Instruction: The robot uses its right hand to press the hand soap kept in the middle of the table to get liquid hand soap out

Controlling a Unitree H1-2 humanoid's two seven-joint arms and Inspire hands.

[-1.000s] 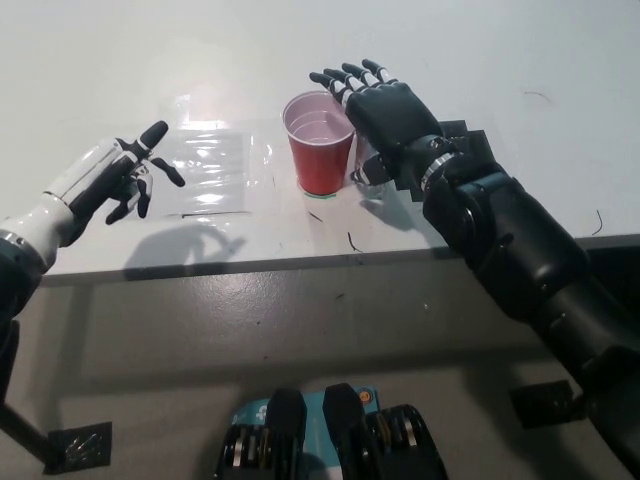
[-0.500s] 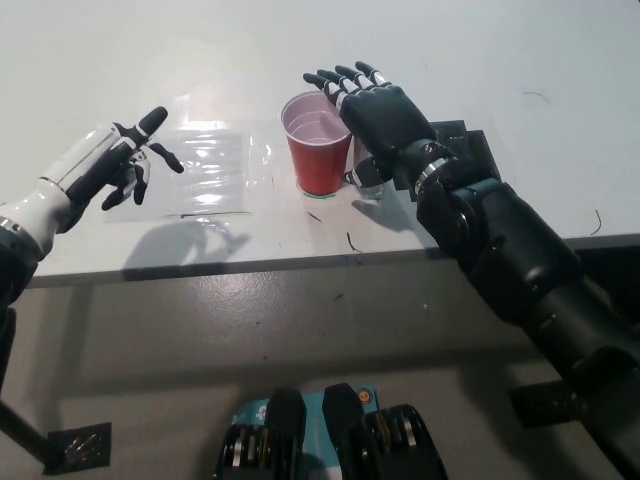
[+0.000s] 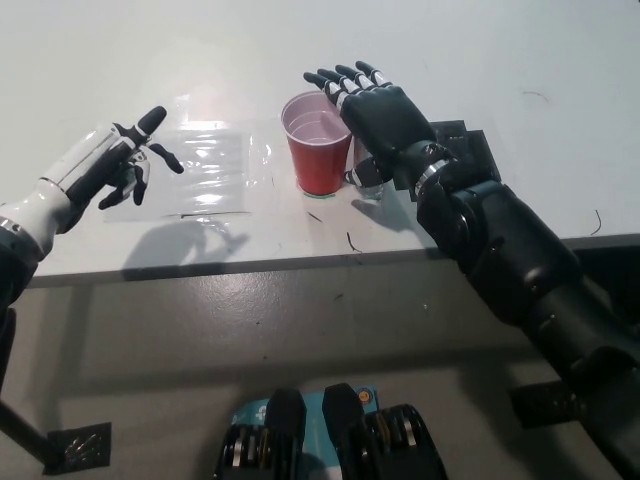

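Over the white surface, the black right hand is held low, palm sideways, just beside a red cup, its fingers spread flat and gripping nothing. By its palm, something clear, possibly the soap bottle, is mostly hidden. At the left, the white left hand is resting above a clear plastic sheet, fingers apart and empty.

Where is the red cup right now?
In the head view, the red cup stands mid-table, just left of the black right hand and right of the clear plastic sheet.
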